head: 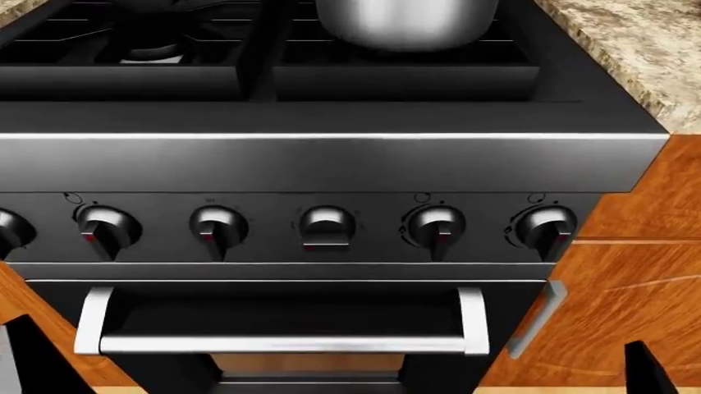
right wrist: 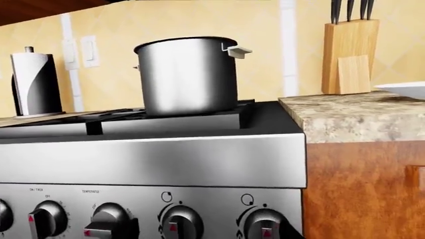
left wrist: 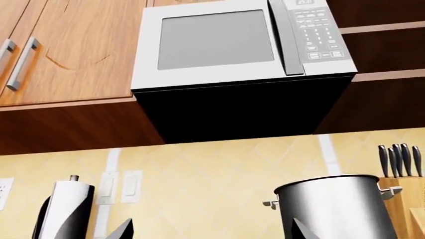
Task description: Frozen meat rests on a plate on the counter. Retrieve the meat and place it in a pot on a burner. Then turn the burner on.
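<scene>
Left wrist view: white microwave [left wrist: 242, 42] hung under wooden cabinets [left wrist: 66, 50], tiled yellow backsplash below. The pot [left wrist: 339, 206] — brushed steel, pale side handle — stands near a knife block [left wrist: 398, 199]. A paper towel holder [left wrist: 66, 209] stands well apart on the other side. Two dark finger tips of the left gripper [left wrist: 209, 230] show at the frame edge, set wide apart, nothing between them.

Head view: black stove front [head: 328, 164] with a row of knobs [head: 327, 226] above the oven door handle [head: 279, 343]. The pot's base [head: 405, 20] rests on the burner grate at the stove's right side; the speckled counter [head: 635, 49] lies just beside it. Dark shapes at the bottom corners — the tips of my two grippers.

Right wrist view: pot [right wrist: 189, 74] on the grate, counter [right wrist: 359, 117] touching the stove's side. On the counter the plate [right wrist: 405, 89] shows only as a white rim at the frame edge; the meat cannot be seen. Right gripper finger tips just in sight at the bottom edge, set wide apart — open.
</scene>
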Motion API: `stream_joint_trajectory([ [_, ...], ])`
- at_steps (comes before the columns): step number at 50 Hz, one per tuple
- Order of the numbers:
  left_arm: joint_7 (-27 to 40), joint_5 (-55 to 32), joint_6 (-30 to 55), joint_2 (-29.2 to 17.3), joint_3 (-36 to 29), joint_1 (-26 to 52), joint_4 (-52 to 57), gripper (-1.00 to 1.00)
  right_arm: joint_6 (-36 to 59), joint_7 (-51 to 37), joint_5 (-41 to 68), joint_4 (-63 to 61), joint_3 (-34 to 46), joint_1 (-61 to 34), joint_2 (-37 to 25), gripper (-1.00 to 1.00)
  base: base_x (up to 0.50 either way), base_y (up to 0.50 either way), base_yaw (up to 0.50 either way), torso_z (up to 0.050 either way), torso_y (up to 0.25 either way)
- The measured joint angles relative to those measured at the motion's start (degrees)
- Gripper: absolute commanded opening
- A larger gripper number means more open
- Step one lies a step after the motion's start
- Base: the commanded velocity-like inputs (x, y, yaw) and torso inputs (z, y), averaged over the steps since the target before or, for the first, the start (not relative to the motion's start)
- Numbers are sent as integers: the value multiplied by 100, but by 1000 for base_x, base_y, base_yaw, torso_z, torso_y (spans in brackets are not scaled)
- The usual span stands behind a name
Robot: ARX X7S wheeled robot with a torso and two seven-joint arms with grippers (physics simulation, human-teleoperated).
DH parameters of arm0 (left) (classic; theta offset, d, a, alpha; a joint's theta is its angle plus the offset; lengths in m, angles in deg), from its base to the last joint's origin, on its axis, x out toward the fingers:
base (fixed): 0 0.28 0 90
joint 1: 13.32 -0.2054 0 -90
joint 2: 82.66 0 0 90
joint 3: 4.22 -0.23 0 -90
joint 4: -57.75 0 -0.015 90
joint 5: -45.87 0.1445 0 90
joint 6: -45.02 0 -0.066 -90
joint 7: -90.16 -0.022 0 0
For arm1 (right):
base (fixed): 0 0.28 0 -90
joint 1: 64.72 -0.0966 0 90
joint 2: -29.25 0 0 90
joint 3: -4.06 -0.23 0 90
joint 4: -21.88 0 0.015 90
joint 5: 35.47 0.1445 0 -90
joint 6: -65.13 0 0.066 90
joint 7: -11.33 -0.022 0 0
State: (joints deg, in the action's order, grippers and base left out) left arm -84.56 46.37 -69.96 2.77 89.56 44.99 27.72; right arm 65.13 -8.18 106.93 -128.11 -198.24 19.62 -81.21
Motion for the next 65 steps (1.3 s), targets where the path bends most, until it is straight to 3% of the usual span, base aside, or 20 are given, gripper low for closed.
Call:
stream_joint_trajectory([
  [9,10,-1,88,-27,-36,72,-1,100,0,-1484,134,0,1216,-428,-176,100,0,0,0,0,0],
  [17,47,5,148,-72,-79,129,-40,100,0,-2205,-425,0,2258,-612,-245,100,0,0,0,0,0],
  [31,138,43,168,-177,-169,147,-86,100,0,-2365,-1774,0,3426,-634,-366,100,0,0,0,0,0],
  [46,244,80,130,-279,-242,151,-137,100,0,-2102,-2583,0,3945,-667,-358,100,0,0,0,0,0],
  [50,273,86,123,-304,-257,154,-155,100,-744,-1249,-3562,247,4801,34,-173,100,0,0,0,0,0],
  [57,318,101,120,-346,-289,170,-193,100,-3341,172,-6737,611,6982,1482,-47,100,0,0,0,0,0],
  [65,363,118,125,-392,-330,197,-233,100,-4895,890,-8966,899,8260,2138,1,100,0,0,0,0,0],
])
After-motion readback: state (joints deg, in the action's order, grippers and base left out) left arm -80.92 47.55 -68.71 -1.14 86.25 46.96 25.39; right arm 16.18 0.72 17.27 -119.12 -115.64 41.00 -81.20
